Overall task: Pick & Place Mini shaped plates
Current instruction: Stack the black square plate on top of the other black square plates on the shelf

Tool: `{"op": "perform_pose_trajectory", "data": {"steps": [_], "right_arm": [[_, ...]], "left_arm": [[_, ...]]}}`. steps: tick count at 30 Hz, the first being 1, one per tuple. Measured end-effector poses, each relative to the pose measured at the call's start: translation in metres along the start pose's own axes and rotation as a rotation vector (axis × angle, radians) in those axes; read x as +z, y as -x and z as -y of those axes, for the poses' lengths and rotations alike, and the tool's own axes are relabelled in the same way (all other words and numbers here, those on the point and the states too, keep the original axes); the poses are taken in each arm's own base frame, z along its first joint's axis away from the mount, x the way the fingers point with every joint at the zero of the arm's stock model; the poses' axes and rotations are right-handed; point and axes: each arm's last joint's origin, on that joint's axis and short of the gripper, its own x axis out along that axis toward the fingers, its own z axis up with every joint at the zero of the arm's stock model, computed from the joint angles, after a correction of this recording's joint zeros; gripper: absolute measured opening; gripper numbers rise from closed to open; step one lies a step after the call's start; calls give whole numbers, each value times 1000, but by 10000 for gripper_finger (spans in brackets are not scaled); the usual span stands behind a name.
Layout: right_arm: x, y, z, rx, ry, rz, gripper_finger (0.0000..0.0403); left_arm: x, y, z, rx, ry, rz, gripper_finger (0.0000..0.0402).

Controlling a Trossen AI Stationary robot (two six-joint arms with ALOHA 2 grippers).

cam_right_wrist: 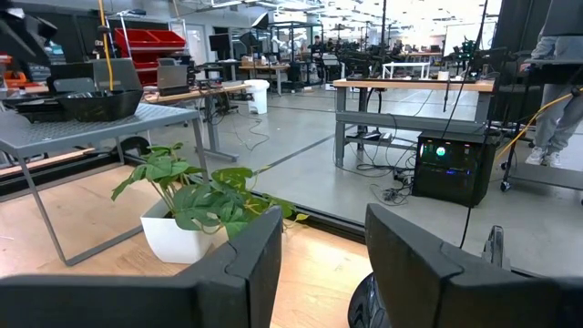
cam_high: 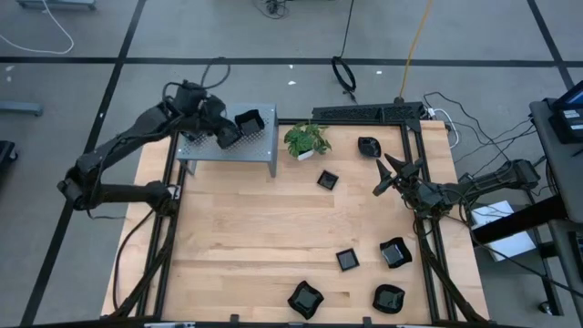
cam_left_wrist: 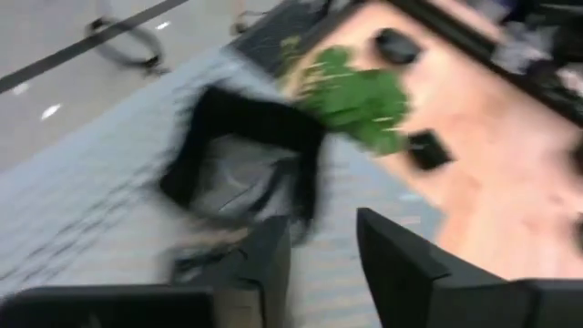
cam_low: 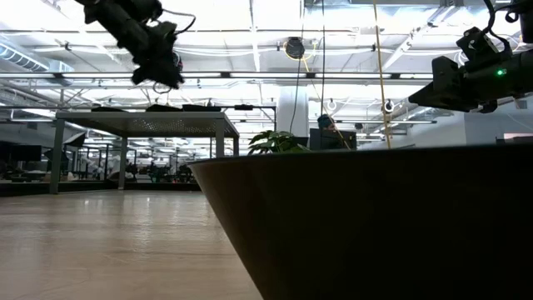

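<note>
A black square mini plate (cam_high: 249, 119) (cam_left_wrist: 246, 155) rests on its base on the grey perforated stand (cam_high: 239, 150), at its far right part; the right wrist view also shows this plate (cam_right_wrist: 91, 102) there. My left gripper (cam_high: 225, 130) (cam_left_wrist: 323, 260) hovers over the stand just left of that plate, open, with nothing between its fingers. Several more black plates lie on the wooden table: one (cam_high: 328, 179) mid-table, one (cam_high: 369, 146) at the far right, and others (cam_high: 347, 260) near the front. My right gripper (cam_high: 387, 173) (cam_right_wrist: 323, 264) waits at the table's right side, open and pointing level.
A small green potted plant (cam_high: 307, 139) (cam_right_wrist: 196, 205) stands right of the stand. One plate (cam_low: 375, 225) sits so close to the low camera that it fills the lower right of that view. Black frame rails (cam_high: 428, 264) run along the table's sides. Bare wood (cam_high: 246, 219) lies left of centre.
</note>
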Motion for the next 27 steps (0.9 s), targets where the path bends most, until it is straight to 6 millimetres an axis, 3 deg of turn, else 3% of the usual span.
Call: {"op": "perform_pose_trajectory", "data": {"steps": [7,15,27], "right_arm": [[0,0,0,0,-1,0,146],[0,0,0,0,-9,2,146],[24,1,2,22,-556,105,146]], "left_arm": [[12,-9,50,-188,-102,131,178],[20,-6,95,-343,-149,293,184],[21,0,138,-288,-93,473,184]]}}
